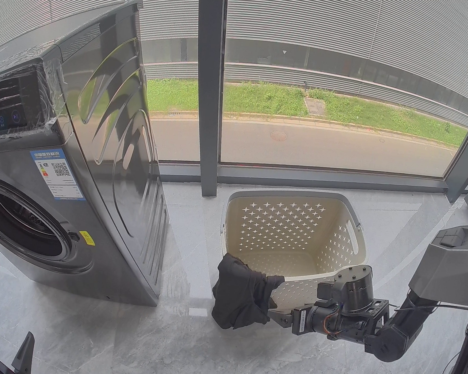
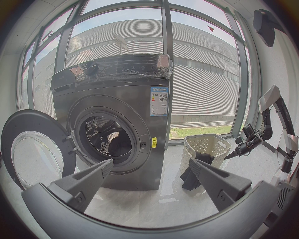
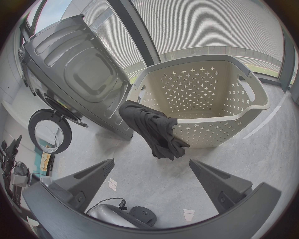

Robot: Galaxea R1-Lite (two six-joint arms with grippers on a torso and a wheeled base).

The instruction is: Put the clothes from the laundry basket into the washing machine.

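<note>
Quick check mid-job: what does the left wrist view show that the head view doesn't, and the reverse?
Left wrist adds: what look like clothes lying inside the drum, and the whole open door. Head adds: the basket's bare bottom. Both: the washing machine, the basket, the black garment draped over its near rim, and the open right claw beside it.

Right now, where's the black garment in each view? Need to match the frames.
Head view: black garment draped over the laundry basket at its near-left rim corner, hanging outside.
Left wrist view: black garment hanging down the laundry basket outer wall, toward the washing machine.
Right wrist view: black garment on the laundry basket rim corner nearest the washing machine.
Shared landmark: the laundry basket.
</note>
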